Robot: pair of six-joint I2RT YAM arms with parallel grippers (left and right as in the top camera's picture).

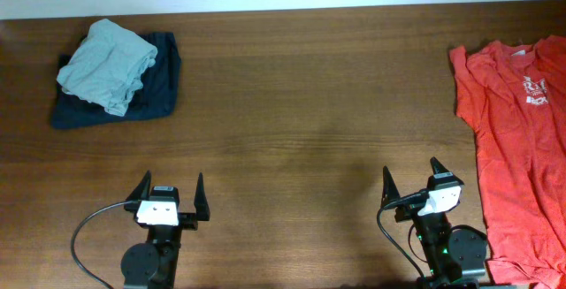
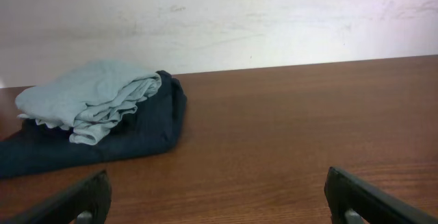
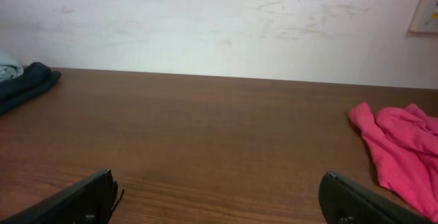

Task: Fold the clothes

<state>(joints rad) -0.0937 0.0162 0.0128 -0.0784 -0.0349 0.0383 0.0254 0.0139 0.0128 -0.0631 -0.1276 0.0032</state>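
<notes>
An orange-red T-shirt [image 1: 517, 148] with white chest lettering [image 1: 533, 90] lies spread out and rumpled at the table's right edge, partly cut off by the frame. The right wrist view shows its far corner [image 3: 404, 148] at the right. My right gripper [image 1: 410, 170] [image 3: 216, 179] stands open near the front edge, just left of the shirt and apart from it. My left gripper [image 1: 172, 181] [image 2: 217, 183] stands open at the front left, far from the shirt. Only bare wood lies between each pair of fingers.
At the back left sits a pile: a folded pale grey-green garment [image 1: 108, 64] [image 2: 89, 97] on a dark navy one [image 1: 164, 90] [image 2: 137, 138]. The brown wooden table [image 1: 309, 103] ends at a white wall [image 2: 274, 18] behind.
</notes>
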